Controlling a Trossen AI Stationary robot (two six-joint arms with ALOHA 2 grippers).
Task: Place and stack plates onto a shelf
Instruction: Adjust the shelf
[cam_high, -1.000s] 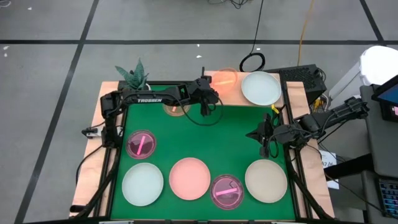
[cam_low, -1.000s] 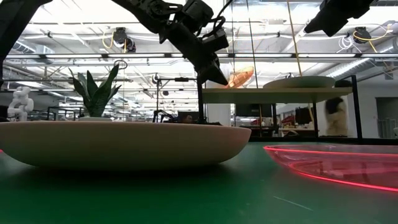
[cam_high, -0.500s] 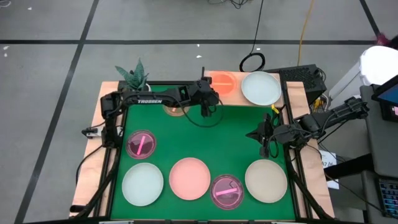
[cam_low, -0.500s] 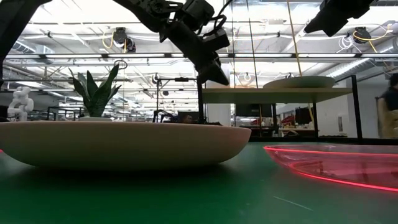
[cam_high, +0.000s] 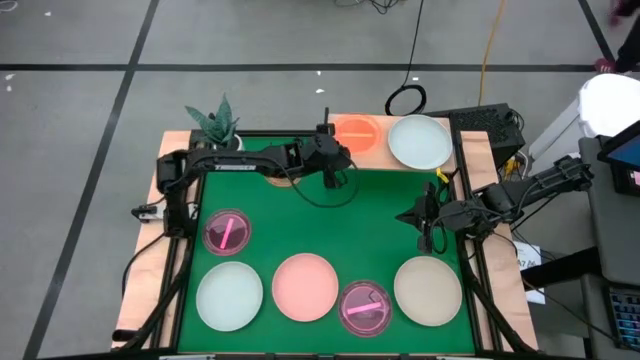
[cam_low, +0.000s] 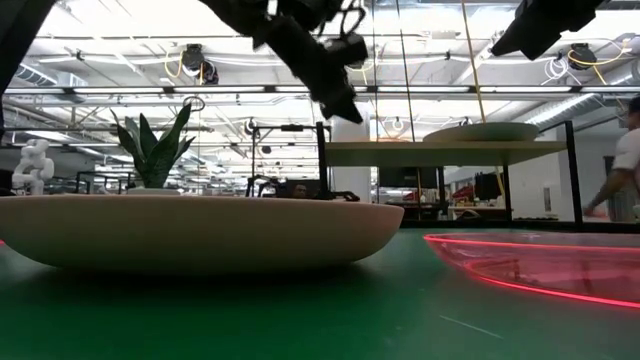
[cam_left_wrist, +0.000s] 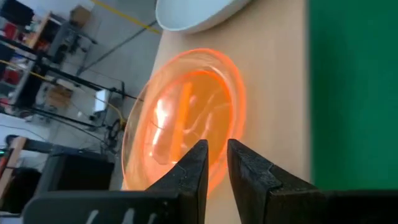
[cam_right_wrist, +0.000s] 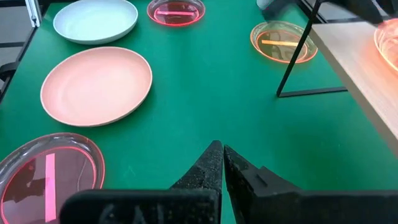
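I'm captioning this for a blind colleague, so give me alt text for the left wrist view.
A see-through orange plate lies flat on the light-wood shelf, just beyond the left gripper, whose dark fingers stand slightly apart and hold nothing. A pale plate's edge shows beside it, and the green table below.

Left hand (cam_low: 340, 105) hangs near shelf (cam_low: 440, 151), holding nothing.

You have: two plates (cam_high: 357, 132) (cam_high: 419, 141) side by side on shelf (cam_left_wrist: 277, 87), far table (cam_high: 380, 230) edge; four plates (cam_high: 304, 287) near front edge.

orange plate (cam_high: 356, 132) now flat on shelf (cam_high: 375, 150), left fingers (cam_left_wrist: 186, 168) released, withdrawn
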